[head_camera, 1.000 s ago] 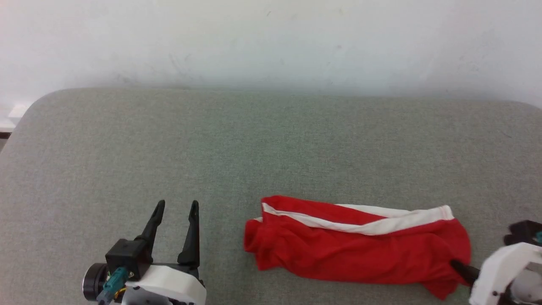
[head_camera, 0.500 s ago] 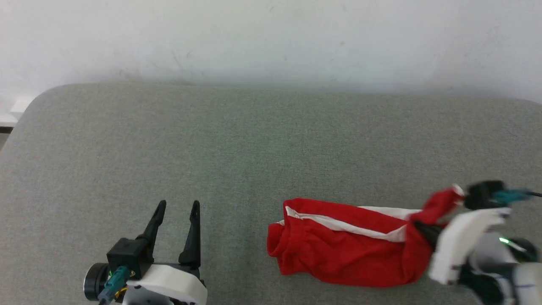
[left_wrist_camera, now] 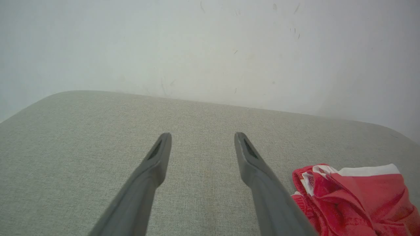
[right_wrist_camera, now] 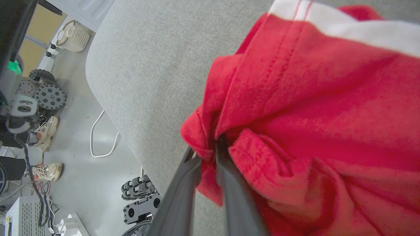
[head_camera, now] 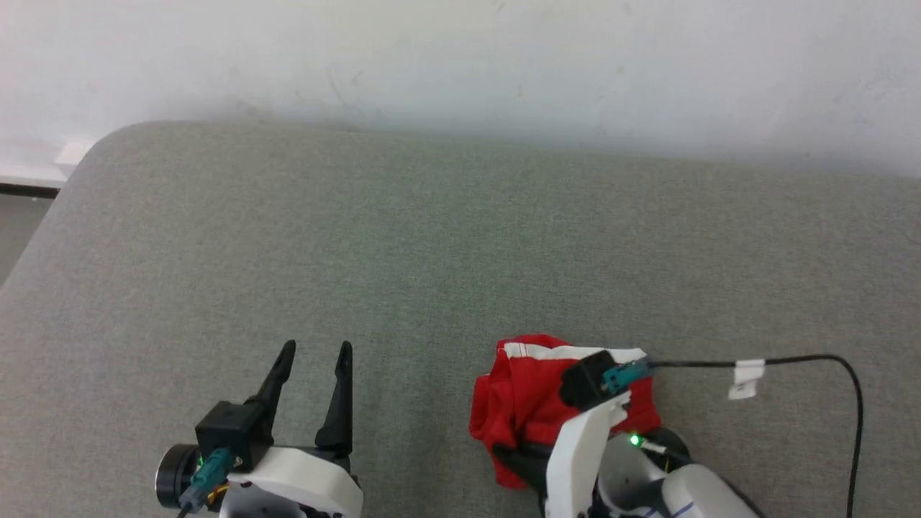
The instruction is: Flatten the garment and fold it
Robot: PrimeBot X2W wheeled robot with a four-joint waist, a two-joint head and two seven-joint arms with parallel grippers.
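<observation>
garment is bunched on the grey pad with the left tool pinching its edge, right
No, it is the right tool that pinches the garment at its edge, as the right wrist view shows. The left tool stands open beside the garment, apart from it. The garment is indeed bunched on the grey pad.

Grey fabric table (head_camera: 432,237), white wall (head_camera: 460,57), pale basket (right_wrist_camera: 73,36), sneakers (right_wrist_camera: 46,129).
</observation>
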